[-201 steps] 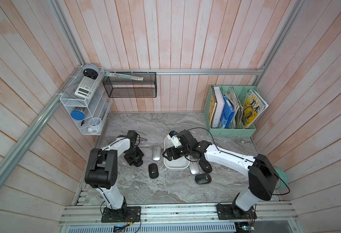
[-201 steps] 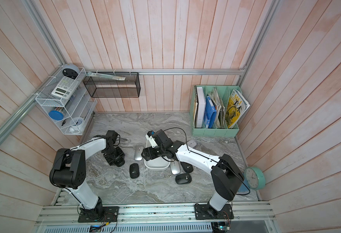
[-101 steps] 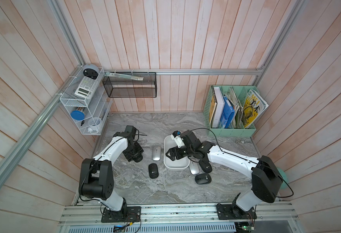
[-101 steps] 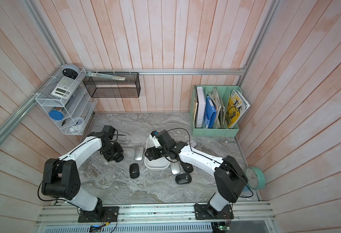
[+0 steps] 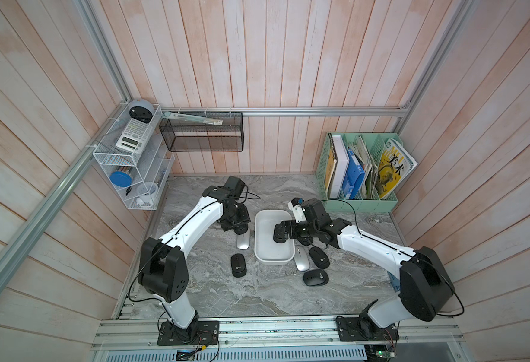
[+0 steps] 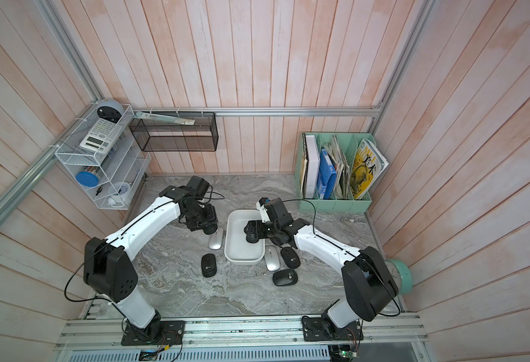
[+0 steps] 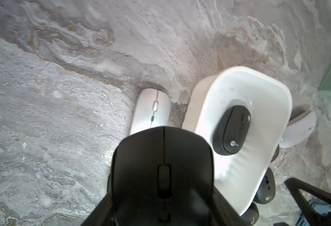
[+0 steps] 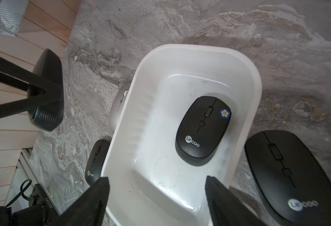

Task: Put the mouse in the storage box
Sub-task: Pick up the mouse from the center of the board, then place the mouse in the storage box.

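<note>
Your storage box (image 5: 259, 250) sits mid-desk (image 5: 273, 297) with loose mice crowding it. A silver mouse (image 5: 243, 243) lies just beside its wall on the left arm's side, and a front black mouse (image 5: 238, 265) lies nearer the arm bases. On the right arm's side are a second silver mouse (image 5: 301, 259), a Lecoo mouse (image 5: 318, 257) and an outer black mouse (image 5: 315, 278). Your left gripper (image 5: 240, 228) is clamped on the held black mouse (image 7: 162, 172), above the silver mouse and beside the box, not over it. Your right gripper (image 8: 156, 177) hangs above the box, jaws spread wide, holding nothing. Below it the sticker mouse (image 8: 202, 131), black with a flower sticker, lies flat on the box floor. In both top views the right gripper partly hides that mouse. The left wrist view cuts off the held mouse's rear.
</note>
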{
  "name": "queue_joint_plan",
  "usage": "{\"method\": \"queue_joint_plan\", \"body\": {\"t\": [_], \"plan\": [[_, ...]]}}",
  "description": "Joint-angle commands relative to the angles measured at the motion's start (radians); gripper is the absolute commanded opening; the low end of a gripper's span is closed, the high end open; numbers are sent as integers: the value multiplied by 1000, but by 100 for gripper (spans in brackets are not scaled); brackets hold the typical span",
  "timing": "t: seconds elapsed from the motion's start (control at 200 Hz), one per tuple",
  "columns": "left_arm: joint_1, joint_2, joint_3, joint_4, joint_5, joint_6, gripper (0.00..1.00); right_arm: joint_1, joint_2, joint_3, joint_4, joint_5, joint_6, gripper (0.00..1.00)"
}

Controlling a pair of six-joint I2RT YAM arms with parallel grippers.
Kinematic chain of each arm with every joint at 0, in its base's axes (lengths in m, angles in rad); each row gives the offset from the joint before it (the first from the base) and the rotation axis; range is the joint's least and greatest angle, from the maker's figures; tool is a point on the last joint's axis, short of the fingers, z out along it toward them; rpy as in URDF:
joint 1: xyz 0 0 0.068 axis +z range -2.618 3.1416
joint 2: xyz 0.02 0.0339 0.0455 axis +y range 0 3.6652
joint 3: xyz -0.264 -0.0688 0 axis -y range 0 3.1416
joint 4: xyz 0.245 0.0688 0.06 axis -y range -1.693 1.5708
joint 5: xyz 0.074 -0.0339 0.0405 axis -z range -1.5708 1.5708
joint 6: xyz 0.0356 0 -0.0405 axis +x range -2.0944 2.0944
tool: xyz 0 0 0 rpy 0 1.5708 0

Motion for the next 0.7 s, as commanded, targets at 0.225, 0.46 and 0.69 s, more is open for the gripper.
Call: {"method": "queue_joint_plan", "body": {"t": [0.225,0.46,0.69], "plan": [[-130,197,223,-72,6,64,50,-43,-134,-72,-108,157,15,83],[-176,310,315,-91,44,99,50,-51,-185,-119,-128,147,22,83],[-186,385,367,-106,11,107,50,-63,-208,-132,-152,146,9,83]]}}
